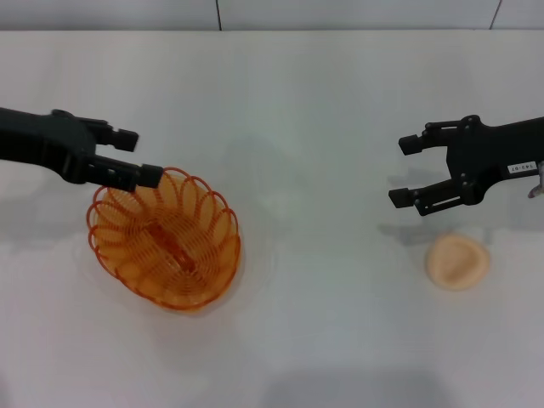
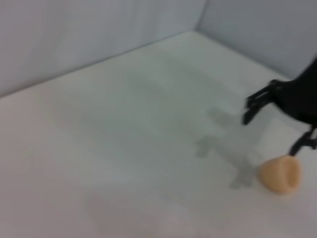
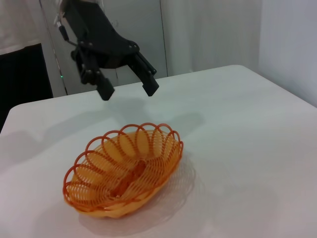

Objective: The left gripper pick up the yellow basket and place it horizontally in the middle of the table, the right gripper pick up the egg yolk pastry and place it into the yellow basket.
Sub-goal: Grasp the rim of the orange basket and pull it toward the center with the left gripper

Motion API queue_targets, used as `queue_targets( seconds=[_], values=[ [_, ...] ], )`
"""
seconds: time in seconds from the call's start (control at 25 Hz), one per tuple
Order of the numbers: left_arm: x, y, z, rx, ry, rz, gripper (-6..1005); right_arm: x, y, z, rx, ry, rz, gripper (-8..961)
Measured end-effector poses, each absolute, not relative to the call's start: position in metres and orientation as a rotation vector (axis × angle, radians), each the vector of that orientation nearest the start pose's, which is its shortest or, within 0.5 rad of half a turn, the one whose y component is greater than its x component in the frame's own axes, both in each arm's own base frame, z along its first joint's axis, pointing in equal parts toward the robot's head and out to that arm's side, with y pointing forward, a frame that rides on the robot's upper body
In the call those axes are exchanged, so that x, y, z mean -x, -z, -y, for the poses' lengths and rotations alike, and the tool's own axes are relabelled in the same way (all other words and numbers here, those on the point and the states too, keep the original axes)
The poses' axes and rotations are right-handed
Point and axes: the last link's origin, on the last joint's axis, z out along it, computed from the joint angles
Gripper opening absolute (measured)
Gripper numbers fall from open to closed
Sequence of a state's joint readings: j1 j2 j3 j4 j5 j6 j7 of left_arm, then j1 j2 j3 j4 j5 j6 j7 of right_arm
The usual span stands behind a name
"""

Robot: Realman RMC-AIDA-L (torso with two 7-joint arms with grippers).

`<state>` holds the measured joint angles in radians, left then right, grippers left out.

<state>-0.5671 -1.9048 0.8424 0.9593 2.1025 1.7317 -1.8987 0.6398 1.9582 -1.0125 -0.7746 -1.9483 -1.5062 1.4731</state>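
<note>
The yellow basket (image 1: 166, 238) sits on the table at the left, its long axis running diagonally; it is empty. My left gripper (image 1: 140, 157) is open and hovers over the basket's far left rim. In the right wrist view it (image 3: 129, 91) hangs above and behind the basket (image 3: 124, 173) without touching it. The egg yolk pastry (image 1: 459, 262) lies on the table at the right. My right gripper (image 1: 403, 172) is open and empty, just behind and left of the pastry. The left wrist view shows the pastry (image 2: 281, 173) with the right gripper's fingers (image 2: 257, 101) above it.
The white table (image 1: 323, 110) stretches between the basket and the pastry. Its far edge meets a grey wall (image 1: 340, 13) at the back.
</note>
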Motion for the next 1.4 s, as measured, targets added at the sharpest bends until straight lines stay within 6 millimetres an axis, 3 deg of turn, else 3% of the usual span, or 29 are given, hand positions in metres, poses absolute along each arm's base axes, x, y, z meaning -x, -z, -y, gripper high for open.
queue_targets(
  seconds=[0.44,0.76,1.04,1.4],
  values=[
    [0.248,-0.102,-0.375,2.608,-0.069,1.074,887,-0.214,-0.021,-0.376,2.905,-0.373,-0.273,869],
    [0.262,-0.078,-0.386,2.565,-0.264,1.093,888,-0.212,-0.016,-0.376,2.906,-0.369,-0.268,869],
    [0.275,-0.061,-0.389,2.573,-0.269,1.078,887,-0.211,-0.014,-0.375,2.908,-0.371,-0.263,870],
    [0.271,-0.033,-0.395,2.611,-0.255,1.033,882,-0.210,-0.011,-0.374,2.911,-0.376,-0.252,870]
  ],
)
